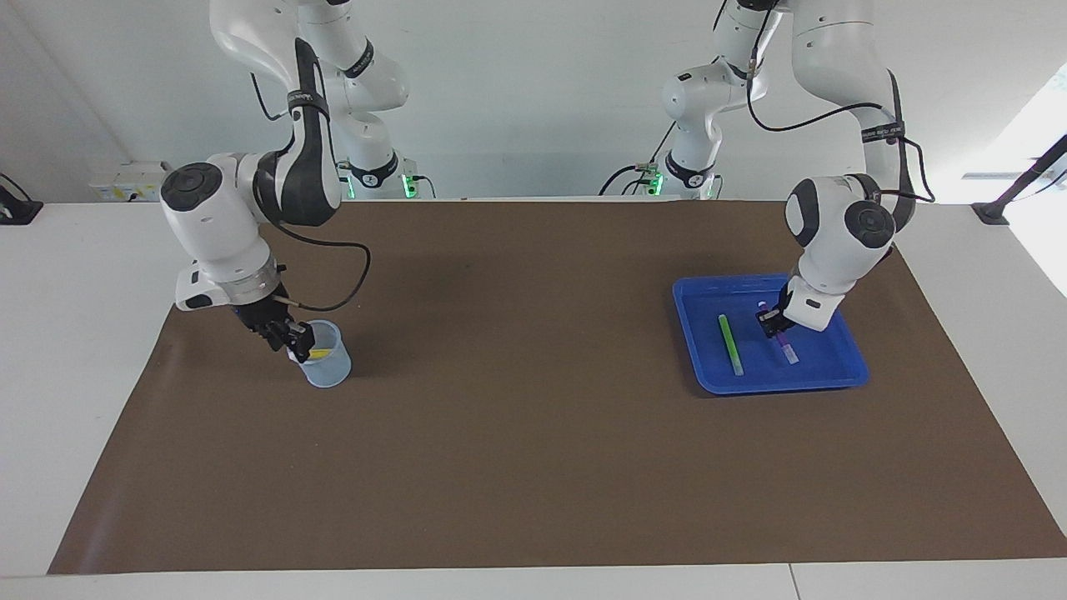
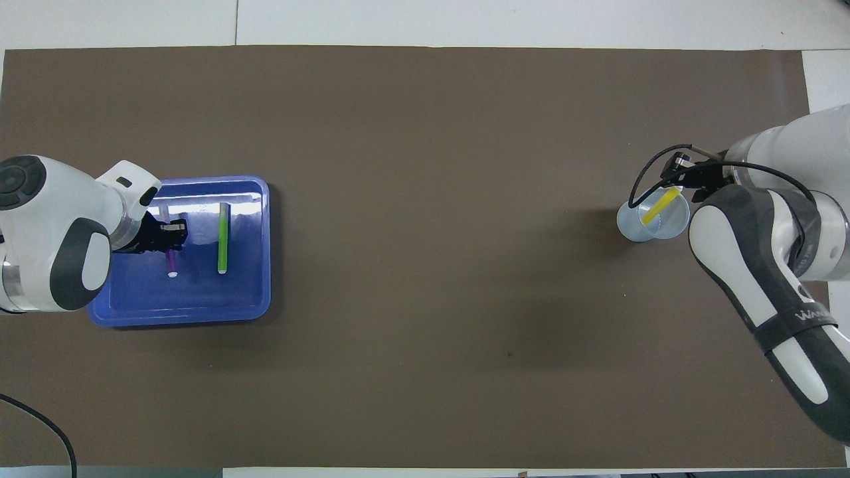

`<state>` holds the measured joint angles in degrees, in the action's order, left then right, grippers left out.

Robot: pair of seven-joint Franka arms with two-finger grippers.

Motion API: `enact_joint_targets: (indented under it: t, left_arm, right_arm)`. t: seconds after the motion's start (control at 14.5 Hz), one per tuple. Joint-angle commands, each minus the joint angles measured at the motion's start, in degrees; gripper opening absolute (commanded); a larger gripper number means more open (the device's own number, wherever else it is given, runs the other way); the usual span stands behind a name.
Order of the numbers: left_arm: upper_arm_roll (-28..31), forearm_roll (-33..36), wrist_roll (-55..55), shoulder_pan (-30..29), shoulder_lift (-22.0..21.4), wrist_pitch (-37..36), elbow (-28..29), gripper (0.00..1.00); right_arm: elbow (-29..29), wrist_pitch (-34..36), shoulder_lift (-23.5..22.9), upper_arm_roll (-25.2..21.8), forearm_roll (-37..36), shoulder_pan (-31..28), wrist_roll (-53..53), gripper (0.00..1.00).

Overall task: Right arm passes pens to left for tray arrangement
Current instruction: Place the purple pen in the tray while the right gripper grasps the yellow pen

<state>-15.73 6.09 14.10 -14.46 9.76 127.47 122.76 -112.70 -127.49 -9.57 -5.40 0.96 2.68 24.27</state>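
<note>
The blue tray (image 1: 782, 385) (image 2: 179, 316) lies at the left arm's end of the table. A green pen (image 1: 731, 343) (image 2: 222, 238) lies flat in it. My left gripper (image 1: 771, 322) (image 2: 170, 232) is low in the tray, shut on a purple pen (image 1: 784, 344) (image 2: 171, 261) whose lower pale tip is at the tray floor beside the green pen. A yellow pen (image 1: 318, 354) (image 2: 660, 205) leans inside a small pale-blue cup (image 1: 327, 371) (image 2: 637, 226) at the right arm's end. My right gripper (image 1: 293, 338) (image 2: 685, 182) is at the cup's rim by the pen's upper end.
A brown mat (image 1: 517, 433) (image 2: 425, 299) covers the table between the cup and the tray. The right arm's black cable (image 1: 354, 258) hangs in a loop above the mat next to the cup.
</note>
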Motion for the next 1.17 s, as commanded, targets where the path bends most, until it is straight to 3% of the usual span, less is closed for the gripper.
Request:
enact_joint_targets:
  t: [0.0,0.07,0.14,0.21,0.28,0.34,0.62,0.9,1.1]
  left_arm:
    - [-0.4,1.3,-1.2,-0.7,0.3,1.6,0.8,0.00]
    - [-0.4,1.3,-2.7,-0.7,0.3,1.6,0.8,0.32]
    - [-0.4,1.3,-3.9,-0.7,0.3,1.4,0.8,0.99]
    - [-0.4,1.3,-4.3,-0.8,0.3,1.5,0.8,1.00]
    - [-0.4,1.3,-4.4,-0.9,0.3,1.5,0.8,1.00]
    - [-0.4,1.3,-4.3,-1.4,0.3,1.6,0.8,1.00]
    - [-0.4,1.2,-4.3,-1.4,0.3,1.6,0.8,1.00]
    - [-0.4,1.2,-4.3,-2.0,0.3,1.6,0.8,1.00]
    - [-0.5,1.1,-3.8,-2.0,0.4,0.4,-0.1,1.00]
  right_arm:
    - [-0.7,-1.6,-0.5,0.3,-1.0,-0.3,-1.1,0.56]
    - [-0.7,-1.6,-0.5,0.4,-1.0,-0.3,-1.1,0.54]
    - [-0.7,-2.1,-0.5,0.5,-1.0,-0.3,-1.1,0.48]
    - [-0.7,-2.4,-0.5,0.4,-1.0,-0.3,-1.1,0.35]
    - [-0.7,-2.4,-0.5,0.5,-0.9,-0.3,-1.2,0.12]
    - [-0.3,-2.4,-0.5,0.5,-0.9,-0.3,-1.2,0.00]
    - [2.0,-0.1,0.4,0.7,-0.9,0.0,-1.0,0.00]
    - [4.5,7.1,5.0,1.1,-1.0,0.1,-1.2,0.00]
    - [6.5,11.6,7.2,3.9,-7.2,0.2,-1.0,0.00]
